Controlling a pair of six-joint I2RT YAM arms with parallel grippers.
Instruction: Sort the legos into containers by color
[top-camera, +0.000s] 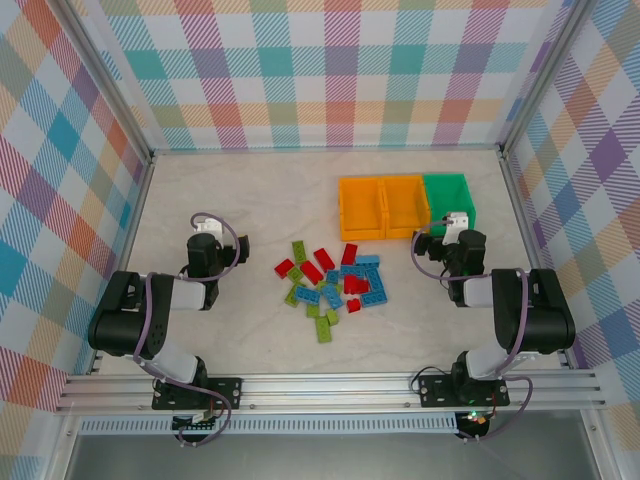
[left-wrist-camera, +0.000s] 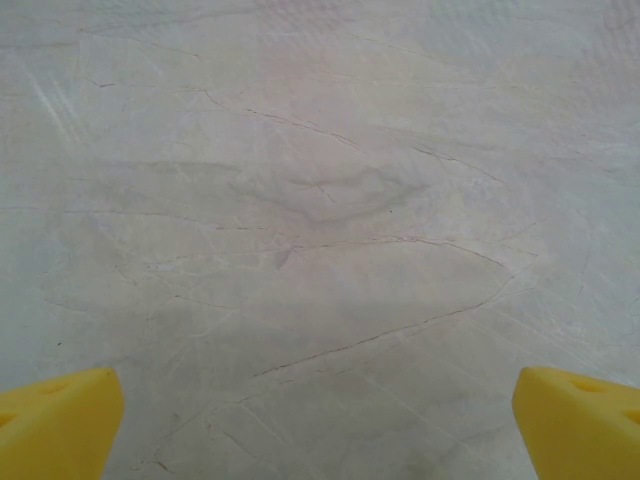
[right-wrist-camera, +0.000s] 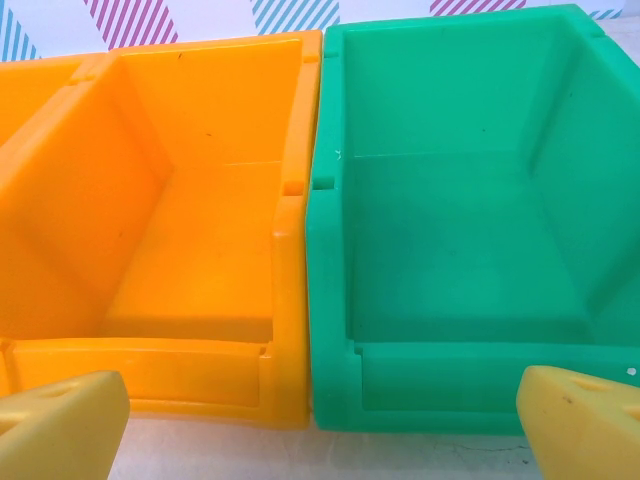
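Left claw (left-wrist-camera: 318, 425) hung over the marble table (left-wrist-camera: 320, 200), its fingers spread wide. Right claw (right-wrist-camera: 320, 430), also spread wide, faced the green bin (right-wrist-camera: 460, 200) and the orange bin (right-wrist-camera: 190, 200) touching it. Red, blue and lime legos (top-camera: 330, 283) lay scattered mid-table, just in front of the 3 bins (top-camera: 405, 205).

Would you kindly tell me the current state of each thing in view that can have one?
Left orange bin, empty.
Middle orange bin, empty.
Green bin, empty.
Legos, unsorted, scattered loose on the table, none in a bin.
Left gripper, fingers apart, holding nothing.
Right gripper, fingers apart, holding nothing.
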